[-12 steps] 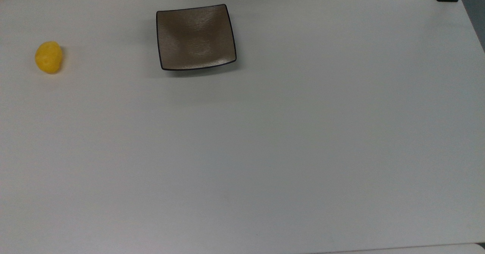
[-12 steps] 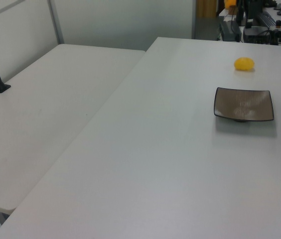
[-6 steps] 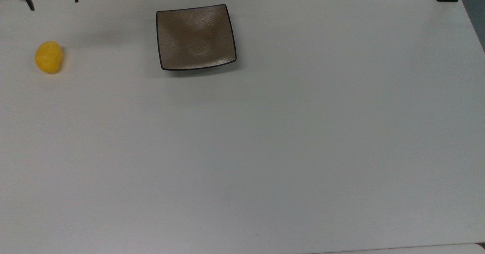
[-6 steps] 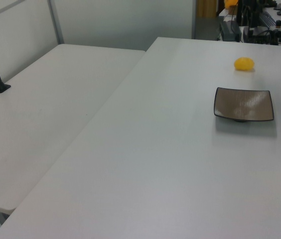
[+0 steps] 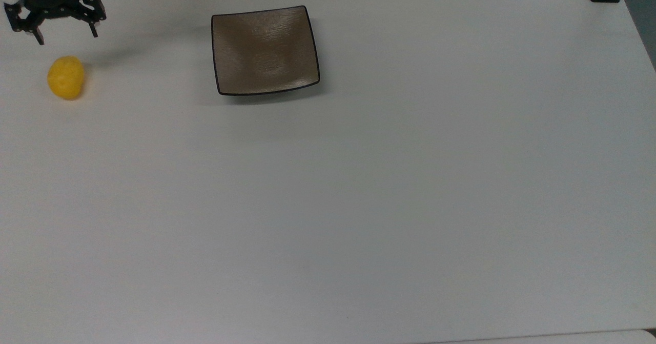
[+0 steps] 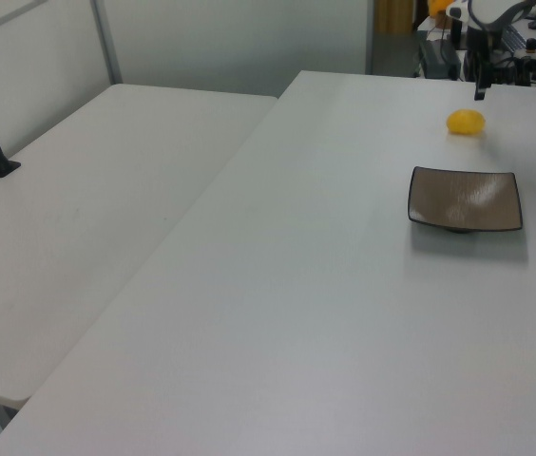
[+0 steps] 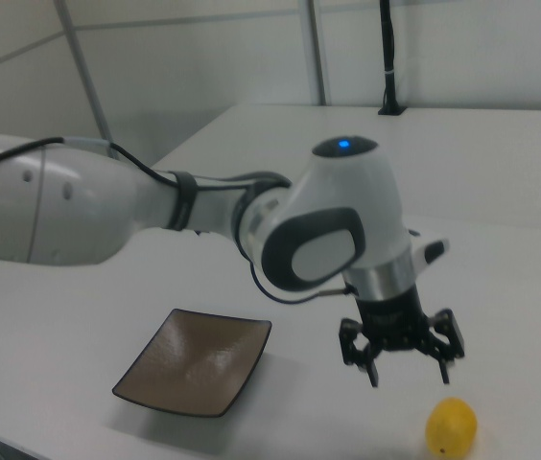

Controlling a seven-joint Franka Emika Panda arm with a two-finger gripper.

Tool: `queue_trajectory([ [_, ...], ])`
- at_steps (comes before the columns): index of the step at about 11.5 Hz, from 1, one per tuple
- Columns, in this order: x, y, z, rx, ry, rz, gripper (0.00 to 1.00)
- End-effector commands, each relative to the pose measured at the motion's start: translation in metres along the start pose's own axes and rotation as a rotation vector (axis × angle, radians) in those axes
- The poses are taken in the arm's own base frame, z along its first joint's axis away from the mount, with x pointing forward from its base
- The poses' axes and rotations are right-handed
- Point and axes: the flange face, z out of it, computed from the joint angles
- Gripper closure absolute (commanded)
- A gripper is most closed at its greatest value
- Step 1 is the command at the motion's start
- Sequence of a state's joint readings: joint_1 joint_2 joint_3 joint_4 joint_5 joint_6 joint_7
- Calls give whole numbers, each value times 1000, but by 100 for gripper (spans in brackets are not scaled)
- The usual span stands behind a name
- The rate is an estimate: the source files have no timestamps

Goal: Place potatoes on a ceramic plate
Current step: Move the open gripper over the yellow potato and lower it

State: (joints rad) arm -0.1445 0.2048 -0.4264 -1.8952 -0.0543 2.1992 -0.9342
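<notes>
Potato (image 5: 65, 77) lies on the white worktop (image 5: 359, 190) near the top view's left edge, resting on its side, bright yellow with faint dimples. Nothing touches it. In the left view the same potato (image 6: 466, 122) sits beyond the plate toward the far end of the worktop (image 6: 325, 285); in the right view the potato (image 7: 451, 427) is at the lower right.

Ceramic plate (image 5: 265, 50): square, glossy brown, thin black rim, corners turned up. It sits flat on the worktop, well apart from the potato, toward the top view's right of it. Plate surface carries nothing. Also seen in the left view (image 6: 465, 199) and in the right view (image 7: 194, 361), where it lies to the right view's left of the potato.

End effector (image 5: 65, 33) hangs above the worktop just past the potato, toward the top view's upper edge, fingers pointing down. Fingers spread, nothing between them. In the right view the end effector (image 7: 407, 369) hovers above and slightly to the right view's left of the potato, clear of it; the white arm (image 7: 155, 211) reaches in from the right view's left. In the left view the end effector (image 6: 482, 90) seems to be the dark piece just behind the potato, though background clutter there makes this uncertain.
</notes>
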Motion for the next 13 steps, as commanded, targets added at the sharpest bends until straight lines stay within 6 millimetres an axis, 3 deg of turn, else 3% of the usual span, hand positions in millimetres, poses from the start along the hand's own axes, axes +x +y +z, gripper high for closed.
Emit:
queue_trajectory([
  [1, -4, 14, 41, -24, 21, 46, 0],
  [5, -10, 28, 75, -68, 24, 83, 0],
  [11, -4, 29, 107, -98, 32, 132, 0],
  [12, -4, 29, 107, -100, 33, 132, 10],
  [13, -1, 26, 108, -94, 35, 130, 31],
])
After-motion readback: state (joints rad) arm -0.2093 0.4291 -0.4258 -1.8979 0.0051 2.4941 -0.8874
